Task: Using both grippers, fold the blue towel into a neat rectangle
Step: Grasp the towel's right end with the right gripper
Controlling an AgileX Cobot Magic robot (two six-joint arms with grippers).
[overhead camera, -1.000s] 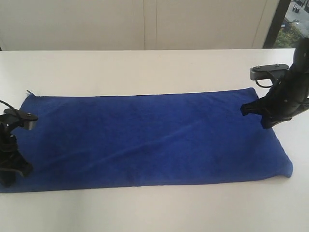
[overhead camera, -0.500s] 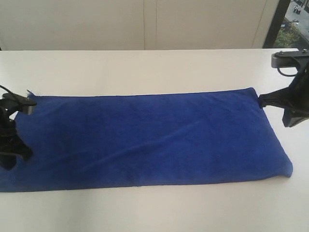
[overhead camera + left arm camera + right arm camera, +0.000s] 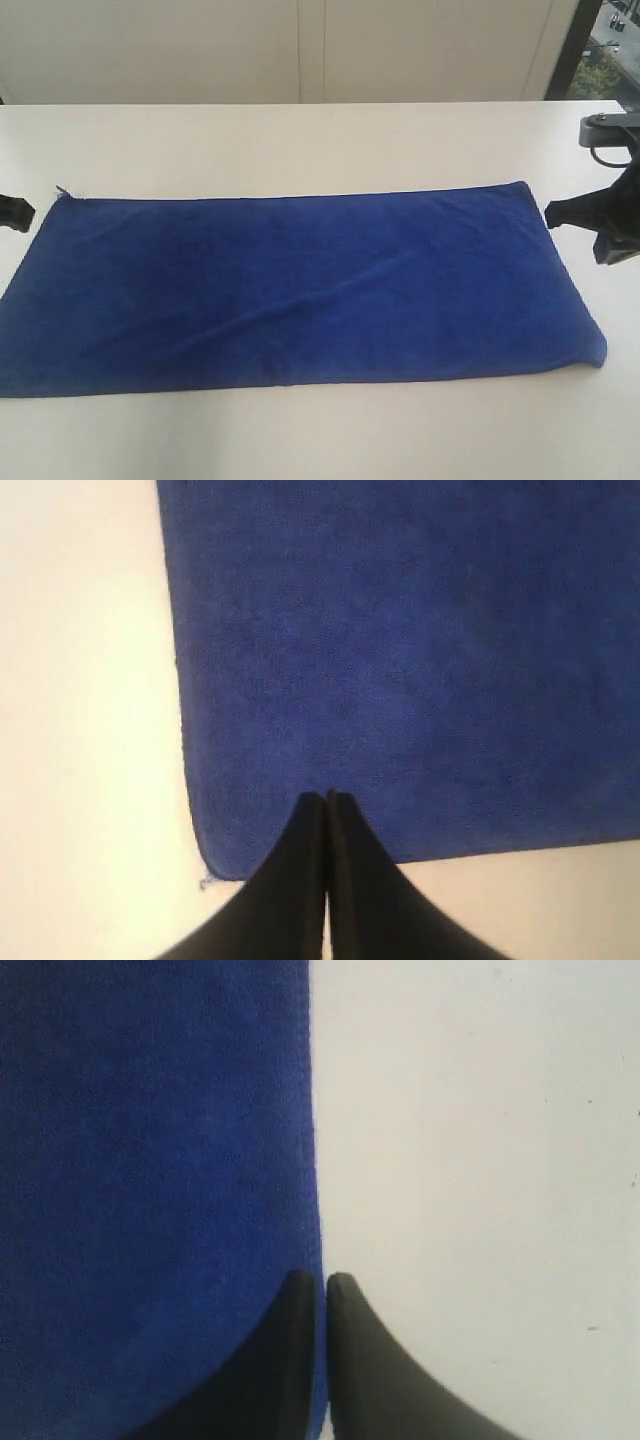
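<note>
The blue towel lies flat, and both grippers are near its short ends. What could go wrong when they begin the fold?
1. The left gripper and right gripper both look shut. If they descend like this, they may push the blue towel and bunch it instead of pinching it.
2. The hem lies flat on the white table, so a pinch could miss it.
3. A shallow diagonal crease crosses the cloth and could be folded in, leaving an uneven rectangle.

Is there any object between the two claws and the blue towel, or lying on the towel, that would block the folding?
Nothing visible does. The blue towel lies flat and bare on the white table. The left claw is near the towel's left end and the right claw near its right end, both shut.
</note>
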